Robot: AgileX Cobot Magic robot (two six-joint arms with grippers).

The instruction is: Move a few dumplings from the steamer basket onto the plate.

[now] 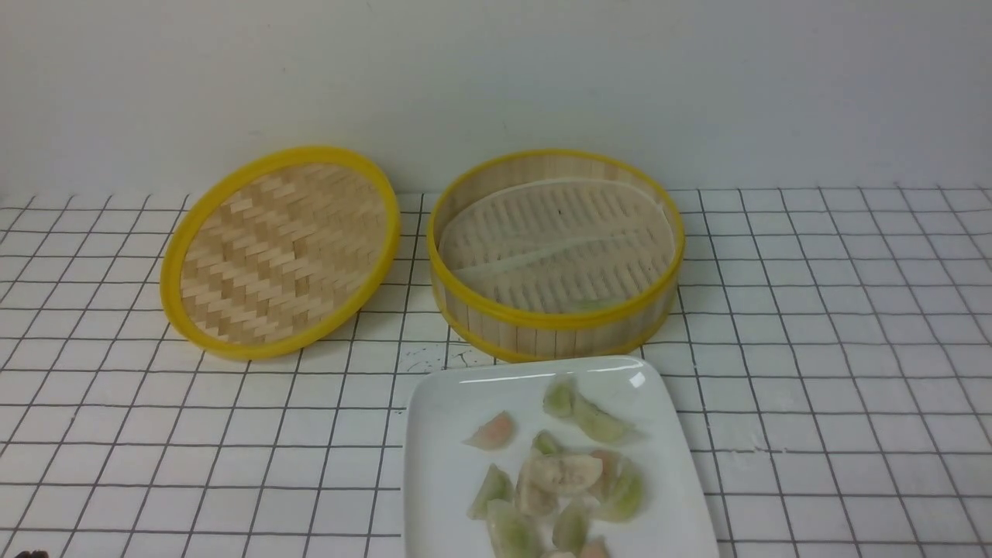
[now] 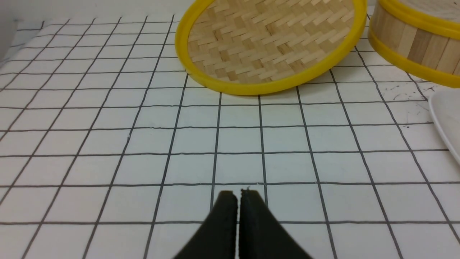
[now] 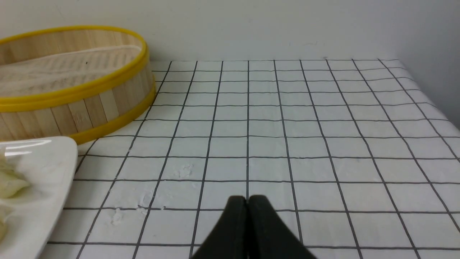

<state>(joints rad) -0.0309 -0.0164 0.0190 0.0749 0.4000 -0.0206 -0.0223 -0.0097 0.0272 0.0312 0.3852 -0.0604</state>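
Roughly ten dumplings (image 1: 564,474) lie on the plate (image 1: 442,465), green, pinkish and pale ones, most heaped together toward its near middle, with one pinkish piece apart on the left and two green ones toward the far edge. One greenish dumpling (image 1: 595,304) shows inside the steamer basket (image 1: 555,325), tucked against its near wall and half hidden by the rim; the whitish liner covers the rest of the slatted floor. The plate sits just in front of the basket, its far edge close to the basket's lower yellow rim. To the basket's left, the woven lid (image 1: 280,249) rests tilted, one edge raised toward the basket and the wall behind. All of it stands on a white tablecloth (image 1: 837,372) with a black grid.

Neither arm shows in the front view. The left gripper (image 2: 238,196) hangs over bare cloth in front of the lid, its jaws together and holding nothing. The right gripper (image 3: 247,200) hangs over bare cloth to the right of the plate, jaws likewise pressed together and empty.
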